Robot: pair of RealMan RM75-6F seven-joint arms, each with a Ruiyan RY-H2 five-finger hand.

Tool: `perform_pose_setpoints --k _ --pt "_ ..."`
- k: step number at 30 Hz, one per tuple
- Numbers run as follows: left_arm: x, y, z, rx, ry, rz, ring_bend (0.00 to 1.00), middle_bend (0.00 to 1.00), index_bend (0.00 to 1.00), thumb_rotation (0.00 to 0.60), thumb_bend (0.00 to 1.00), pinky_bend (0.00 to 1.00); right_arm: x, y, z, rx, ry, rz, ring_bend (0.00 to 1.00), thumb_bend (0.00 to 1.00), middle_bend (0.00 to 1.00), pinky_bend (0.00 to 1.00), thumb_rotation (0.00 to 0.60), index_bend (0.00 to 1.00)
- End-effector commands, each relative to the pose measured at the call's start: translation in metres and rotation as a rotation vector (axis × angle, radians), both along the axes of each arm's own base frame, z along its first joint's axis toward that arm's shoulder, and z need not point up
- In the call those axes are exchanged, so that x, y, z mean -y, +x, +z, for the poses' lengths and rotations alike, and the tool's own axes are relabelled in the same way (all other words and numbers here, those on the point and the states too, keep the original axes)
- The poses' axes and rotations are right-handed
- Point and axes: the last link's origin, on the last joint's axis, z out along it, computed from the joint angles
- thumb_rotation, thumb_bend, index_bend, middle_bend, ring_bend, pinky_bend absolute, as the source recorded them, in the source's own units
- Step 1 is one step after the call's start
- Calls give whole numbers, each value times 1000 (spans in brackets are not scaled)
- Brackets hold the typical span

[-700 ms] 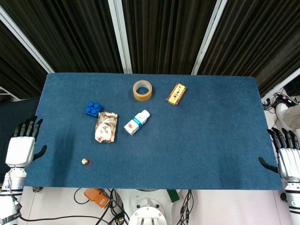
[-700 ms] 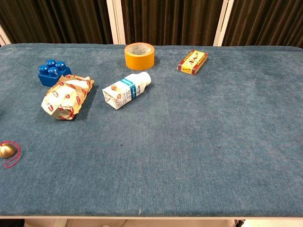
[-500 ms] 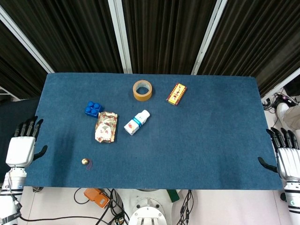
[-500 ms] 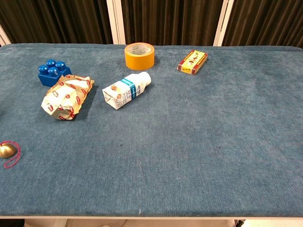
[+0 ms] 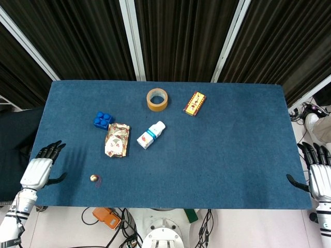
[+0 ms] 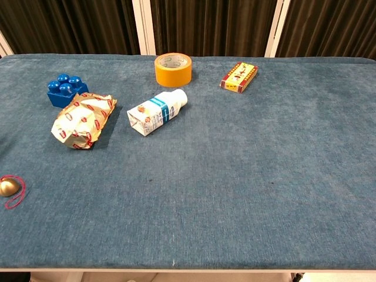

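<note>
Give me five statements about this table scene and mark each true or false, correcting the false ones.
1. The left hand holds the small gold bell. False: it holds nothing; the bell lies apart from it on the table.
2. The milk carton lies on its side. True.
3. The tape roll is blue. False: it is orange-yellow; the toy brick is blue.
4. The crumpled wrapper lies beside the toy brick. True.
5. The right hand rests on the small red and yellow box. False: it is at the table's right edge, far from that box.
</note>
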Motion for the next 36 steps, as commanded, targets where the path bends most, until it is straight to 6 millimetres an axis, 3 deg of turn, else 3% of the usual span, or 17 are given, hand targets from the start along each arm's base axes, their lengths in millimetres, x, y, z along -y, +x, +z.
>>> perform_pose_setpoints --k 1,6,13,26,36 --pt "5 0 -10 25 -79 -2 0 0 53 600 221 110 0 0 -1 -3 3 0 59 304 157 0 600 180" --pt "11 8 -20 71 -153 -19 0 0 56 600 219 110 1 0 -1 -4 0 -4 59 305 157 0 600 180" --pt "13 18 -36 52 -223 -57 0 0 149 600 216 111 2 0 -2 -7 4 -3 59 304 157 0 600 180" --pt "7 34 -57 27 -261 -110 0 0 269 600 202 110 3 1 -3 -9 6 -6 59 305 157 0 600 180" --pt "-4 33 -65 19 -276 -93 0 0 316 600 200 110 2 1 -3 -11 10 -4 59 305 157 0 600 181"
